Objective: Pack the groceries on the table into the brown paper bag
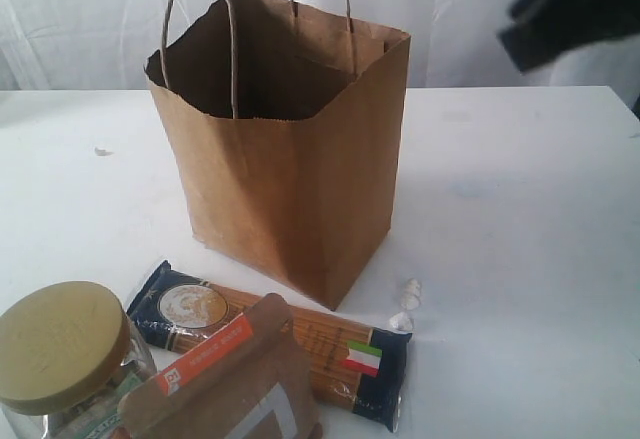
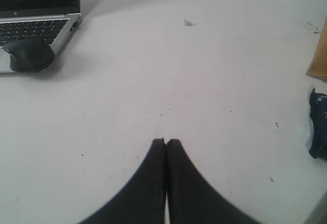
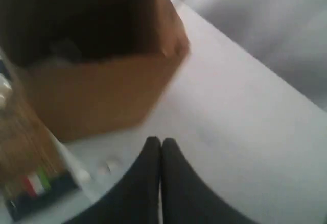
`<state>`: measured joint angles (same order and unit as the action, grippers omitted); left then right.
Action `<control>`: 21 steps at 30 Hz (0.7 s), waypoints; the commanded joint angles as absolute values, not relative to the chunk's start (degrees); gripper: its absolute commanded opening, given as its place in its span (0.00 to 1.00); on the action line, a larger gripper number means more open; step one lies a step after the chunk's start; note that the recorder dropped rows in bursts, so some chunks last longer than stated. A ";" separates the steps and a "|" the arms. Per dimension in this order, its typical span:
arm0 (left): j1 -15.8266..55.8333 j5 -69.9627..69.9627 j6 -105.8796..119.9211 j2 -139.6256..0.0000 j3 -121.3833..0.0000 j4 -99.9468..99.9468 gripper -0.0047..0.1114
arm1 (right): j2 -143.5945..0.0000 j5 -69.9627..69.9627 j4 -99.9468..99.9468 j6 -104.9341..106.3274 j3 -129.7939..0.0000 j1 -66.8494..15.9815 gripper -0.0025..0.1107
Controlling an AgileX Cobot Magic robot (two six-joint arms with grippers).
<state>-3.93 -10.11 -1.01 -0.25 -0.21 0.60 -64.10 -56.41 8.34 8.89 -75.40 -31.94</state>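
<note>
At centre frame, the brown paper bag (image 1: 290, 159) stands open on the table (image 1: 520, 219). The gold-lidded glass jar (image 1: 60, 344), orange-labelled brown pouch (image 1: 225, 384) and spaghetti pack (image 1: 340, 354) crowd the lower left. I fear the pouch, seemingly overlapping the pack, could drag it when lifted, and a careless sweep could topple the bag. My left end effector (image 2: 166, 141) and right end effector (image 3: 160, 141) are pressed together, holding nothing.

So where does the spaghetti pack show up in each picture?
Exterior view: the spaghetti pack lies on the table in front of the paper bag, partly hidden by a brown pouch.
Left wrist view: only its dark blue end pokes in at the frame's edge.
Right wrist view: blurred, at the foot of the bag, flag label showing.
Shared landmark: the white table, in all three.
</note>
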 commanded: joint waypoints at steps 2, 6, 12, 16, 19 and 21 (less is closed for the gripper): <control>-3.98 -9.83 -1.09 0.00 0.00 1.02 0.04 | -61.61 -68.75 21.56 1.06 -68.87 -31.93 0.02; -3.98 -9.83 -1.09 0.00 0.00 1.02 0.04 | -61.51 -59.81 21.07 1.06 -58.87 -31.93 0.02; -3.98 -9.83 -1.09 0.00 0.00 1.02 0.04 | -66.32 -43.44 21.18 -8.31 -49.11 -31.93 0.02; -3.98 -9.83 -1.09 0.00 0.00 1.02 0.04 | -73.45 -43.30 20.72 -9.24 -48.65 -31.93 0.02; -3.98 -9.83 -1.09 0.00 0.00 1.02 0.04 | -78.56 -43.01 19.11 -9.24 -48.65 -31.93 0.02; -3.98 -9.83 -1.09 0.00 0.00 1.02 0.04 | -81.46 -41.28 17.74 -9.24 -48.65 -31.93 0.05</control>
<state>-3.93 -10.11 -1.01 -0.25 -0.21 0.60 -78.33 -43.39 19.33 -8.86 -48.77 -31.94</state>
